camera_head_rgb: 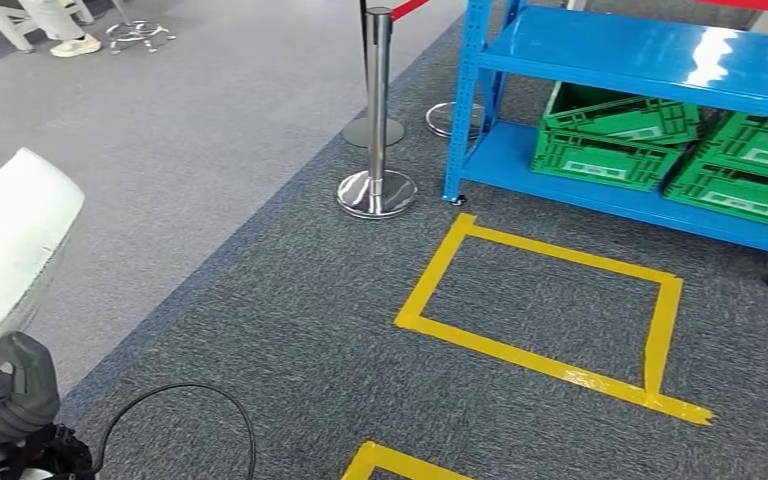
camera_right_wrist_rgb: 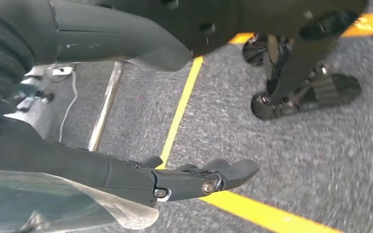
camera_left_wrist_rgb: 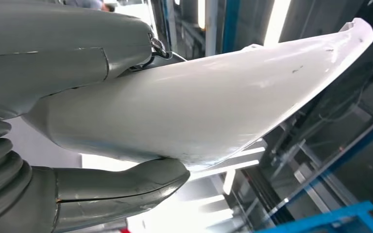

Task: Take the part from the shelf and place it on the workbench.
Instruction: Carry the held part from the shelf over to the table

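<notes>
The part (camera_head_rgb: 5, 255) is a smooth, curved white shell. It sits at the left edge of the head view, held up by my left hand (camera_head_rgb: 5, 400), whose grey fingers wrap its lower end. The left wrist view shows the part (camera_left_wrist_rgb: 213, 102) clamped between the grey thumb (camera_left_wrist_rgb: 121, 187) and the fingers (camera_left_wrist_rgb: 63, 53) on the other side. My right hand (camera_right_wrist_rgb: 175, 179) hangs over the carpet, fingers stretched out and apart, holding nothing. The blue shelf (camera_head_rgb: 650, 55) stands at the upper right of the head view.
Green crates (camera_head_rgb: 620, 135) sit on the shelf's lower level. A chrome stanchion post (camera_head_rgb: 377, 120) stands left of the shelf. Yellow tape (camera_head_rgb: 550, 300) marks a square on the grey carpet. A black cable (camera_head_rgb: 175, 400) loops near my left hand. A person's shoe (camera_head_rgb: 75, 45) is far left.
</notes>
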